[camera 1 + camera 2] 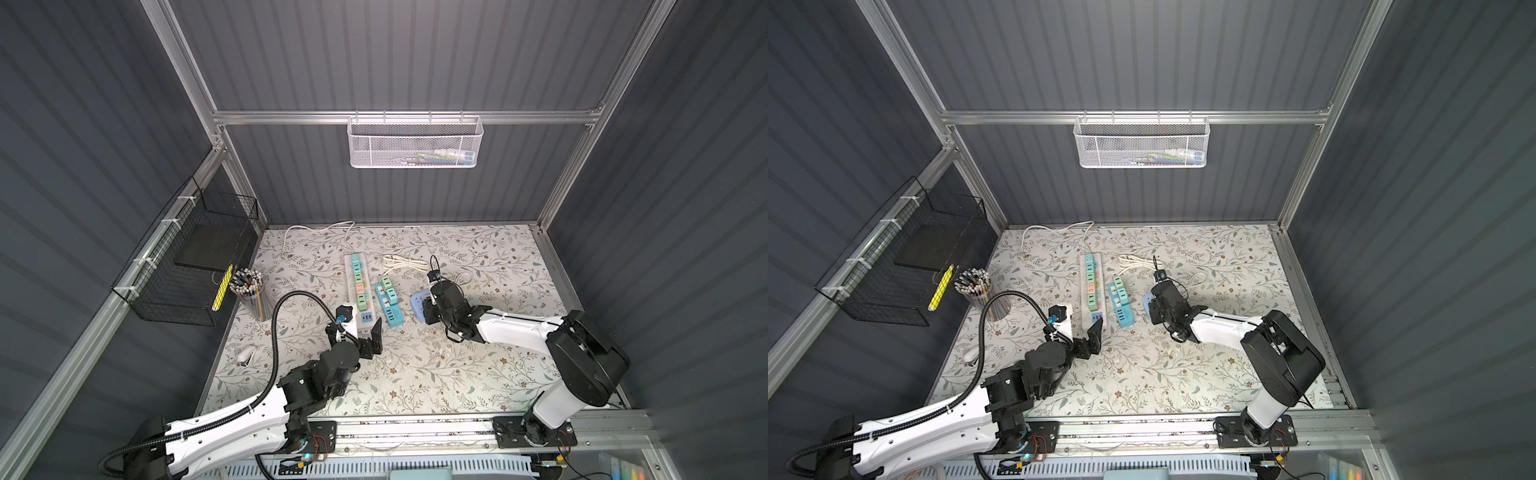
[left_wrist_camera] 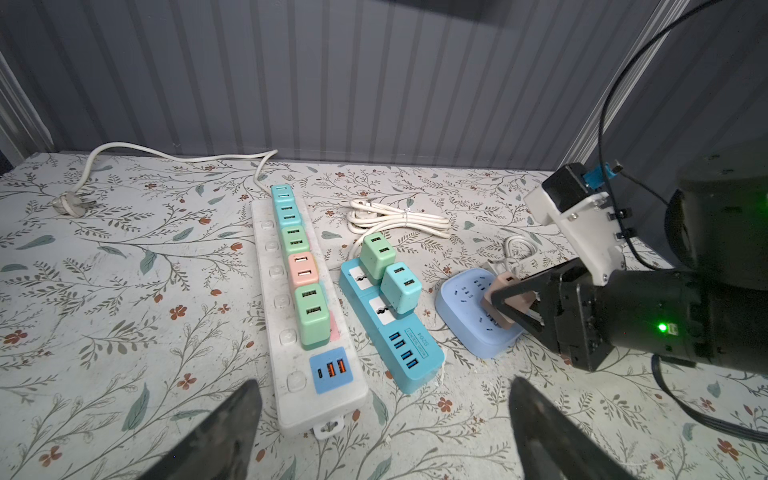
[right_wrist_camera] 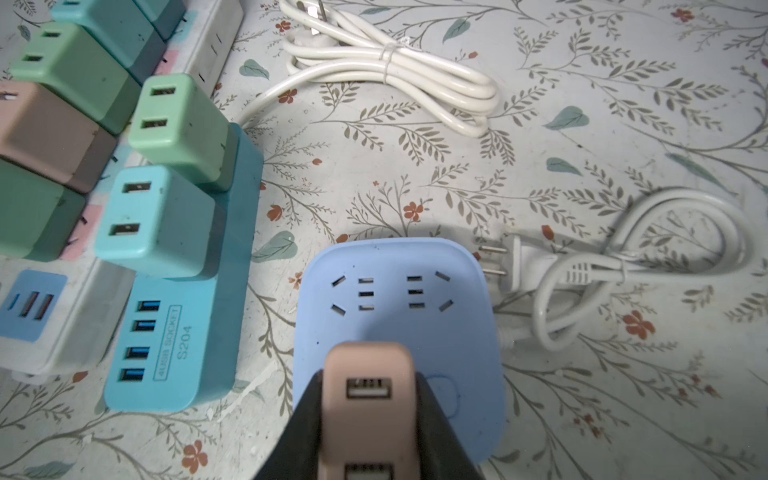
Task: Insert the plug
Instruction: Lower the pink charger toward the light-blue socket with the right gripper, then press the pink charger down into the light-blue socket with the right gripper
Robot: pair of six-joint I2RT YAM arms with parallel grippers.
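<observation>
Gripping pink plug (image 3: pixel 365 424), R claw (image 3: pixel 369 376) at blue socket (image 3: pixel 415 332); teal strip (image 3: pixel 216 332) beside.

Only legible print is on the blue power strip (image 3: pixel 216 332), top face, next to the col. of four blue USB ports (image 3: pixel 139 353). Two items there, both running lengthwise along the strip:
- boxed line: "4USB SOCKET"
- beside it, unboxed, larger: "S204"

Left wrist view shows the same strip (image 2: pixel 432 361) w/ "S204" again, upside down. The boxed line next to it is too small and blurred to make out there.

In both top views the strip (image 1: pixel 394 316) is too far off, so the print can't be read.
</observation>
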